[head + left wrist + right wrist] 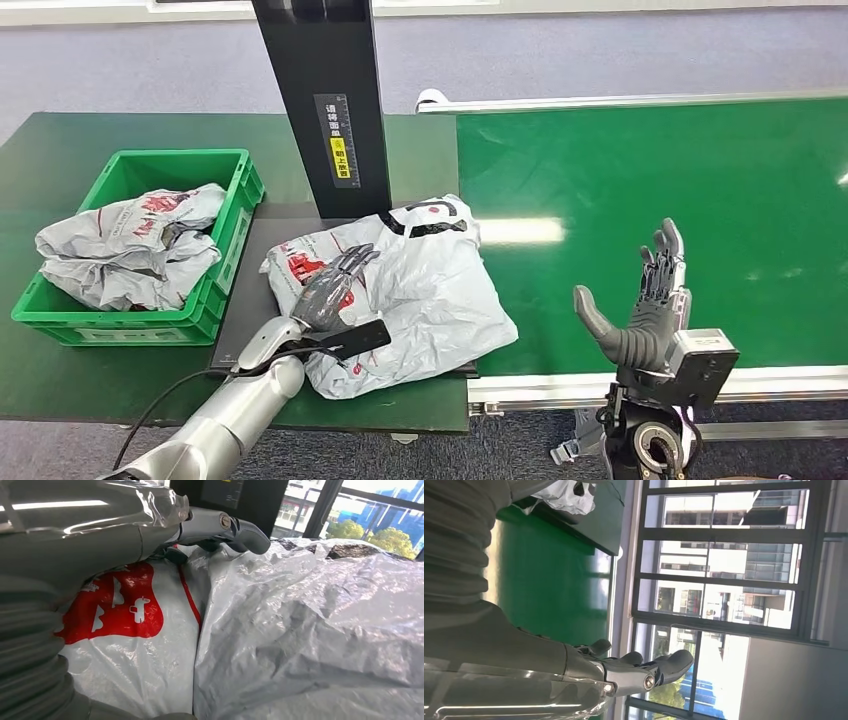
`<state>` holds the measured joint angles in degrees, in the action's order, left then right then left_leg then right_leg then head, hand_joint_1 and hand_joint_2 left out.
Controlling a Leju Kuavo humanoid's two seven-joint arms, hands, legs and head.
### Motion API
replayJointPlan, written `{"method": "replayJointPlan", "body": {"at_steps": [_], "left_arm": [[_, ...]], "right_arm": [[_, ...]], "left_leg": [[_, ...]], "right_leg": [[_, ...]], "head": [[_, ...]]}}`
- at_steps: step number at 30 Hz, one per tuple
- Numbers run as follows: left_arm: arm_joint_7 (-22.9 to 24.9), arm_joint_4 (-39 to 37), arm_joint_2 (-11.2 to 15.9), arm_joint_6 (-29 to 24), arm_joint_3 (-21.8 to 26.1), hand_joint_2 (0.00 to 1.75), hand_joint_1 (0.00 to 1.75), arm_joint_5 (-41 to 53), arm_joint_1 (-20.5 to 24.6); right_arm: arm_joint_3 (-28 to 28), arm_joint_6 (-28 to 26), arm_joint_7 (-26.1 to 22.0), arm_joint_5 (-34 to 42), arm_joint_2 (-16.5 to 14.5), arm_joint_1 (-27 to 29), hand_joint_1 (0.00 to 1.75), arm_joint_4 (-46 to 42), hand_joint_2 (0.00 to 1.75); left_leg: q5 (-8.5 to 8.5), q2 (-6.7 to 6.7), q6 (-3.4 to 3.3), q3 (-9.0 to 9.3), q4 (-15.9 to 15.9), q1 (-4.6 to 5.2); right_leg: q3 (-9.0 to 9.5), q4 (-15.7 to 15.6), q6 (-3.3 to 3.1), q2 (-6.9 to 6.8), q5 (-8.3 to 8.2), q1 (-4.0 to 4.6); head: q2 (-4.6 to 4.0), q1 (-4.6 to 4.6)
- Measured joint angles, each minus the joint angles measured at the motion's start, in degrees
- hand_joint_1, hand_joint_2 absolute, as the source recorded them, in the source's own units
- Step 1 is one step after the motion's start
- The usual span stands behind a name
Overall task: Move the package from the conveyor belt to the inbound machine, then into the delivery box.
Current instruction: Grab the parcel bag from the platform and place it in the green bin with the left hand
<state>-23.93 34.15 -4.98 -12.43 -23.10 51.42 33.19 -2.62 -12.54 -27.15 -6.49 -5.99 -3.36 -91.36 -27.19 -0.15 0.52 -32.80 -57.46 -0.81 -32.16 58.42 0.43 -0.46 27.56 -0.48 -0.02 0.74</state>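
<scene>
Left hand (335, 285) lies flat on the white package (420, 290), fingers (352, 262) extended, not gripping. Package sits on the black inbound machine plate (255, 290). Right hand (645, 300) at 4 o'clock over the conveyor belt (650, 180), fingers spread, empty. Green crate (225, 235) with bags at 9 o'clock.

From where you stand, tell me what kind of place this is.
Probably a parcel-sorting station in a logistics demo room: a green conveyor belt, a black inbound machine with a grey package on it, and a green delivery box of parcels.
</scene>
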Motion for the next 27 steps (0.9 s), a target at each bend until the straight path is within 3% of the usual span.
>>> {"method": "replayJointPlan", "body": {"at_steps": [11, 12, 15, 16, 22, 27], "left_arm": [[0.21, -3.83, -0.74, -0.38, -1.98, 1.75, 0.04, 0.18, 2.38], [0.21, -3.93, -0.76, -0.4, -2.03, 1.75, 0.22, 0.2, 2.45], [0.1, -4.26, -0.83, -1.11, -2.49, 1.75, 1.49, 0.42, 2.57], [-0.14, -4.4, -0.88, -1.73, -2.68, 1.75, 1.75, 0.36, 2.57], [-2.39, -3.55, -0.69, -6.97, -2.88, 1.75, 1.75, -3.16, 1.83], [-2.39, 3.21, 1.14, -8.87, -2.72, 1.75, 1.75, -6.33, -0.23]], "right_arm": [[0.46, -0.01, -0.02, -0.01, -0.41, 0.39, 0.0, -1.03, 1.75], [0.47, -0.01, -0.02, -0.02, -0.43, 0.39, 0.0, -1.05, 1.75], [0.62, -0.01, -0.02, -0.05, -0.52, 0.43, 0.0, -1.11, 1.75], [0.76, -0.02, -0.01, -0.09, -0.61, 0.5, 0.0, -1.2, 1.75], [2.3, -0.14, 0.49, -0.44, -1.18, 1.81, 0.0, -1.94, 1.75], [3.37, -0.48, 1.01, -1.03, -1.22, 2.74, 0.0, -1.99, 1.75]], "left_leg": [[0.04, -0.15, -0.05, 0.27, 0.01, 0.04], [0.04, -0.15, -0.05, 0.27, 0.01, 0.05], [0.04, -0.15, -0.05, 0.27, 0.0, 0.05], [0.04, -0.15, -0.05, 0.26, 0.0, 0.05], [0.05, -0.13, -0.04, 0.1, 0.0, 0.04], [0.05, -0.07, -0.04, -0.11, 0.0, 0.03]], "right_leg": [[0.31, 0.0, 0.03, -0.1, 0.01, -0.04], [0.31, 0.0, 0.03, -0.1, 0.01, -0.04], [0.29, 0.0, 0.03, -0.11, 0.01, -0.05], [0.29, 0.0, 0.03, -0.11, 0.01, -0.05], [0.1, 0.01, 0.01, -0.08, -0.02, -0.04], [-0.17, 0.03, 0.0, -0.03, -0.03, -0.03]], "head": [[-0.01, 0.01], [0.0, 0.01], [0.0, 0.01], [0.0, 0.01], [-0.01, 0.01], [0.0, -0.01]]}}
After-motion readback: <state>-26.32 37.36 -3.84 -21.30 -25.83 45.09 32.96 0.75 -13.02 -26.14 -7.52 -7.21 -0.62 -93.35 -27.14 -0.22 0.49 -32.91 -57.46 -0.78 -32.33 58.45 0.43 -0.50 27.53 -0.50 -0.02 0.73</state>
